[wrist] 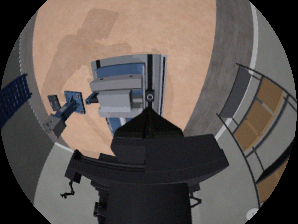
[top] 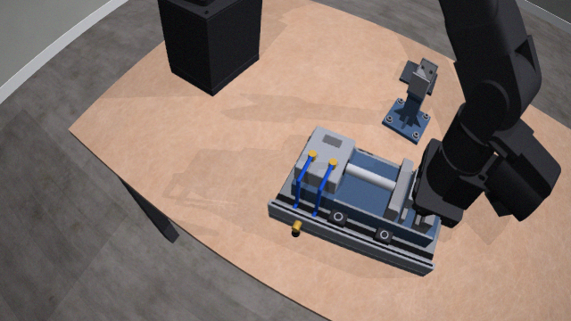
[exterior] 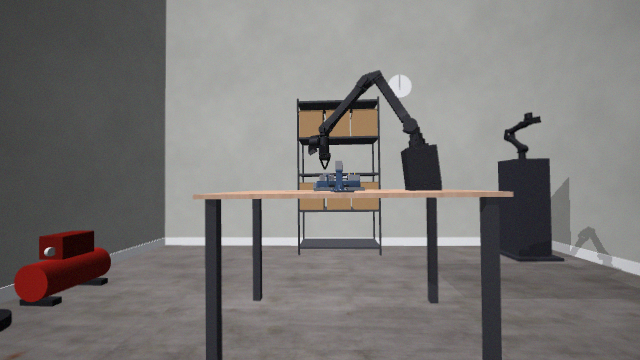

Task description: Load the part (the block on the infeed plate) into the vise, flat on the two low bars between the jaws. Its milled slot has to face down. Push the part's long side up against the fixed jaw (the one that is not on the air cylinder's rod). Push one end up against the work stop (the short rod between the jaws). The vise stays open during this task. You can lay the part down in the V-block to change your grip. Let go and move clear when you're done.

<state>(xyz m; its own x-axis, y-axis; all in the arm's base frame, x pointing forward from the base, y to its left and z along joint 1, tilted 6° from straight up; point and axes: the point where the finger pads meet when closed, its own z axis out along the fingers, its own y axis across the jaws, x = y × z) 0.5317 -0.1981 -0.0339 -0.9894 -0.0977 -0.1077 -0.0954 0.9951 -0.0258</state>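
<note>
1. My black tapered gripper fingers [exterior: 324,167] are clenched together, tips meeting, with nothing grasped; they point down above the blue-and-grey metal vise [top: 370,198] [exterior: 325,185] [wrist: 120,68].
2. In the top view, my own black jointed arm [top: 491,53] [exterior: 345,102] hides my fingertips and much of the vise end farthest from the left corner of the tan wooden desk [top: 134,134] [exterior: 250,195] [wrist: 185,30]. (I am rather in my own way there.)
3. In the wrist view, my fingers and housing cut off the vise's lower portion; the two low bars and the work stop are hard to make out.
4. What I take for the part, a pale grey rectangular block [wrist: 115,101], appears between the jaws, beside the long grey fixed jaw [wrist: 117,83]. I cannot tell whether it touches that jaw or the stop.
5. Its upper face looks plain and smooth; its underside is hidden, so I cannot confirm the slot's direction. Nor can I tell whether it sits fully flat.
6. The vise lies near the desk's lower long edge in the top view. The blue post stand with a bolted square foot [top: 412,111] [exterior: 339,180] [wrist: 65,117] stands between it and the upper right edge.
</note>
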